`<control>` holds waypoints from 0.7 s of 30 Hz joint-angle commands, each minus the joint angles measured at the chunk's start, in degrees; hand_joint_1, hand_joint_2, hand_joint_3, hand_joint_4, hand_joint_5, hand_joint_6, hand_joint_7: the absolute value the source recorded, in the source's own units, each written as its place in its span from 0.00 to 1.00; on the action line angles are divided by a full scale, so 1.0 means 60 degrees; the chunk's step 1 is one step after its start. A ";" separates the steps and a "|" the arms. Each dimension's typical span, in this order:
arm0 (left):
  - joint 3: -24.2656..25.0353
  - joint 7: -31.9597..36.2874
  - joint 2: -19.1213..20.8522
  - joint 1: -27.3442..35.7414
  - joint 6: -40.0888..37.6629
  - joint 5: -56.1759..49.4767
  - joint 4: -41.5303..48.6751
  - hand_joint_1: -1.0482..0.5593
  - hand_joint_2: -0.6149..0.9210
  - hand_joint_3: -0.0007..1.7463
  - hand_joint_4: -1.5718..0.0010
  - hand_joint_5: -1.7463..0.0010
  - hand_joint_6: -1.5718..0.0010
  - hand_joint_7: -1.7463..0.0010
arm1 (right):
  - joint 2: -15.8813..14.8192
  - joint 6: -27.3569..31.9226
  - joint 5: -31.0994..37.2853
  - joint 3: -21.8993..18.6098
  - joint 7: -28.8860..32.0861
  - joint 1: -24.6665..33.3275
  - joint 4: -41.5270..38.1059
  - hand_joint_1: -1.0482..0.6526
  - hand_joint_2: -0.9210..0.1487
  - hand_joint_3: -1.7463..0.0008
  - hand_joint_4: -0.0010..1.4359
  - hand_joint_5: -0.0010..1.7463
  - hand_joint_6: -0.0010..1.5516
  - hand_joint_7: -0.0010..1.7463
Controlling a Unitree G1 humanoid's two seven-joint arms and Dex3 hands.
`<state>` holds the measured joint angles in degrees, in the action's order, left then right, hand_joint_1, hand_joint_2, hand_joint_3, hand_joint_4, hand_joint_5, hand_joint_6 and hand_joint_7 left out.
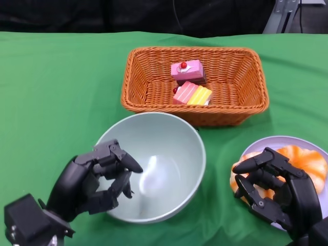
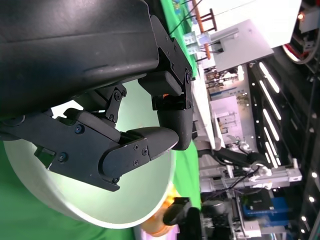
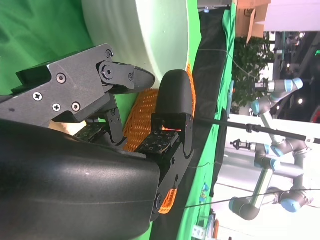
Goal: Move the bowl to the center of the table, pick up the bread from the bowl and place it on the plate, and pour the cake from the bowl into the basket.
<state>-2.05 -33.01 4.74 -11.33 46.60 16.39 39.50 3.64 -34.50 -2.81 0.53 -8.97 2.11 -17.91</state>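
The pale green bowl stands empty in the middle of the green table, also seen in the left wrist view. My left hand hovers at the bowl's left rim. Its fingers are curled in over the bowl's inside, with nothing between them. Two pink cake slices lie in the wicker basket behind the bowl. The orange bread lies on the light purple plate at the right. My right hand is above the bread's near side, curled and holding nothing.
The basket's near wall almost touches the bowl's far rim. The plate reaches the picture's right edge. Green cloth stretches wide on the left and in the far left corner. Lab equipment and other robot arms stand beyond the table.
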 commanded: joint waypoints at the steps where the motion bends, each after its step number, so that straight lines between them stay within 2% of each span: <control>1: 0.0139 -0.0585 -0.0101 -0.0226 -0.0018 0.0165 0.0466 0.55 0.92 0.41 0.54 0.05 0.53 0.18 | -0.0208 -0.0287 -0.0282 -0.0105 -0.0187 0.0093 -0.0015 0.54 0.19 0.66 0.52 0.88 0.46 0.64; 6: 0.0367 -0.1295 -0.0231 -0.0322 -0.0136 0.0433 0.0769 0.59 0.91 0.46 0.53 0.06 0.54 0.17 | -0.0336 -0.0404 -0.0662 -0.0050 -0.0781 0.0237 0.0004 0.54 0.19 0.64 0.51 0.89 0.44 0.67; 8: 0.0484 -0.1304 -0.0322 -0.0324 -0.0228 0.0507 0.0743 0.60 0.89 0.47 0.53 0.06 0.54 0.17 | -0.0330 -0.0404 -0.0580 -0.0044 -0.0741 0.0282 0.0033 0.55 0.20 0.63 0.52 0.88 0.44 0.67; 11: 0.0645 -0.1218 -0.0453 -0.0379 -0.0136 0.0441 0.0757 0.59 0.83 0.56 0.52 0.07 0.53 0.16 | -0.0342 -0.0447 -0.0417 -0.0021 -0.0646 0.0289 0.0047 0.55 0.21 0.64 0.53 0.87 0.45 0.67; 15: 0.0767 -0.1081 -0.0552 -0.0436 -0.0330 0.0440 0.0426 0.59 0.79 0.62 0.53 0.06 0.54 0.15 | -0.0326 -0.0157 -0.0363 0.0024 -0.0571 0.0277 0.0404 0.55 0.20 0.64 0.53 0.87 0.45 0.67; 18: 0.0802 -0.0972 -0.0545 -0.0434 -0.0613 0.0379 -0.0066 0.58 0.80 0.61 0.55 0.05 0.56 0.14 | -0.0351 0.0043 -0.0358 0.0098 -0.0616 0.0227 0.0777 0.54 0.18 0.67 0.52 0.88 0.44 0.68; 21: 0.0788 -0.0819 -0.0472 -0.0535 -0.0746 0.0199 -0.0507 0.55 0.83 0.55 0.56 0.05 0.57 0.14 | -0.0404 0.0277 -0.0514 0.0203 -0.0821 0.0153 0.1184 0.53 0.17 0.68 0.53 0.88 0.44 0.68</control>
<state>2.32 -38.88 1.15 -13.93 42.73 18.29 37.72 2.10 -33.40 -4.89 1.54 -13.49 3.36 -12.25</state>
